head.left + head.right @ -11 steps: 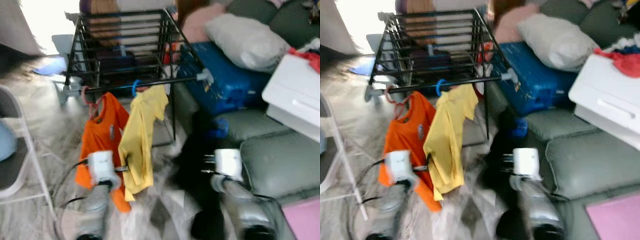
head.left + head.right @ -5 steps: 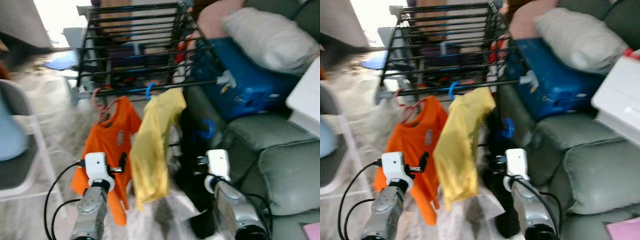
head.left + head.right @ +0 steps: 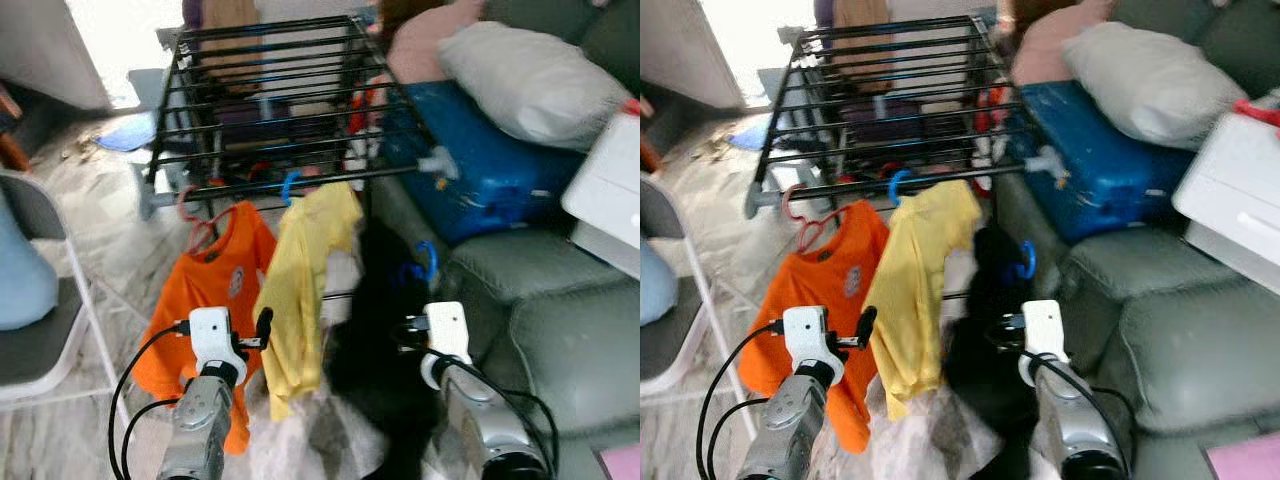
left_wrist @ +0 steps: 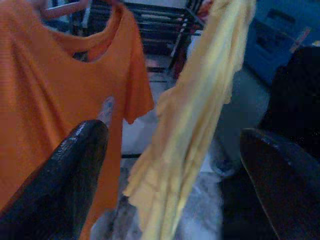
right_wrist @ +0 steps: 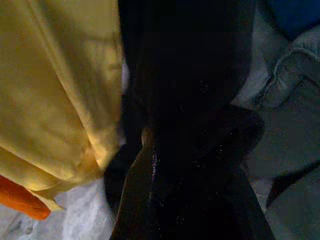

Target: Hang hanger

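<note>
A black drying rack [image 3: 300, 185] stands ahead. From its front rail hang an orange shirt [image 3: 215, 280] on a pink hanger [image 3: 195, 215] and a yellow shirt [image 3: 300, 270] on a blue hanger [image 3: 290, 187]. Just right of the yellow shirt, below the rail, a black garment [image 3: 375, 330] hangs from another blue hanger whose hook [image 3: 425, 262] is free of the rail. My right gripper [image 3: 405, 330] is shut on this garment, and black cloth [image 5: 190, 100] covers its fingers. My left gripper [image 3: 262, 325] is open in front of the orange and yellow shirts, touching neither; its fingers [image 4: 75, 165] are wide apart.
A folding chair [image 3: 50, 340] stands at my left. At my right is a grey sofa [image 3: 560, 320] with a blue suitcase [image 3: 490, 170], a pale pillow [image 3: 530, 75] and a white box [image 3: 610, 200]. Marble floor lies below the rack.
The camera has shifted and the picture is sharper. The black garment with its blue hanger hook has stayed beside the yellow shirt. The left gripper stays low.
</note>
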Robot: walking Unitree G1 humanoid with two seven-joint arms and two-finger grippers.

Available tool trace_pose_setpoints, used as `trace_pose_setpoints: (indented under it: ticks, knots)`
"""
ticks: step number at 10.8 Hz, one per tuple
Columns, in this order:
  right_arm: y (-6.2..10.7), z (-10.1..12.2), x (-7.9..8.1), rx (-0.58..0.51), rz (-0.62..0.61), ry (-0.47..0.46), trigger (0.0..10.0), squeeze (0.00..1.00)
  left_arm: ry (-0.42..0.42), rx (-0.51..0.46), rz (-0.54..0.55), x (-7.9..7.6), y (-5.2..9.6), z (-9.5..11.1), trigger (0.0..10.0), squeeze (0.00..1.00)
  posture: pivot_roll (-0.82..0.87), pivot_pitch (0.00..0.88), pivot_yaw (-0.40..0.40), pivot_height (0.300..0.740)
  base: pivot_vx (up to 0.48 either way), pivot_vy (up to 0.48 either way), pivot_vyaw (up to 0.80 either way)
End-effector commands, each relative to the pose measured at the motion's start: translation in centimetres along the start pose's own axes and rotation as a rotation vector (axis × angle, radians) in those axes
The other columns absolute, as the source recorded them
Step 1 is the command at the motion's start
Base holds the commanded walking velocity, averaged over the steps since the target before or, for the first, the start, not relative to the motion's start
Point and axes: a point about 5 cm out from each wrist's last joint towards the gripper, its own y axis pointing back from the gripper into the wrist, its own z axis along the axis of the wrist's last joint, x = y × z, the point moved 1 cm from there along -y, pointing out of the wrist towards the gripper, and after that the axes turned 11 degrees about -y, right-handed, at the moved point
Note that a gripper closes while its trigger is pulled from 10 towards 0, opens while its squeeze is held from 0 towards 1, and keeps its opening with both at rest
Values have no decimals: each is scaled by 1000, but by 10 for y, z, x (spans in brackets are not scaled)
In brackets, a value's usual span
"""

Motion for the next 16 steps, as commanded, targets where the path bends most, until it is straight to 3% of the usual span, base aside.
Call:
trace_pose_setpoints:
  ticks: [1,4,7,10,13,16]
  knots:
    - [-4,22,6,-77,18,-13,10000,0,-12,-19,13,6,-3,8,10000,0,-132,0,57,740,364,0,0]
    - [-3,34,4,-141,21,85,10000,0,-19,-14,-8,6,1,5,10000,0,-128,0,70,740,384,0,0]
    - [-3,56,-3,-250,-37,115,10000,0,-9,0,-19,1,2,3,10000,0,-133,0,71,740,368,0,0]
    - [-2,61,1,-276,-36,142,10000,0,12,18,-9,2,2,0,10000,0,-134,0,68,740,0,0,0]
    - [-9,74,3,-272,-45,106,10000,0,19,27,-28,0,2,-1,10000,0,-128,0,68,740,0,0,0]
    - [-19,99,-8,-241,-104,47,10000,0,40,54,-29,-1,1,-3,10000,0,-124,0,70,740,0,0,0]
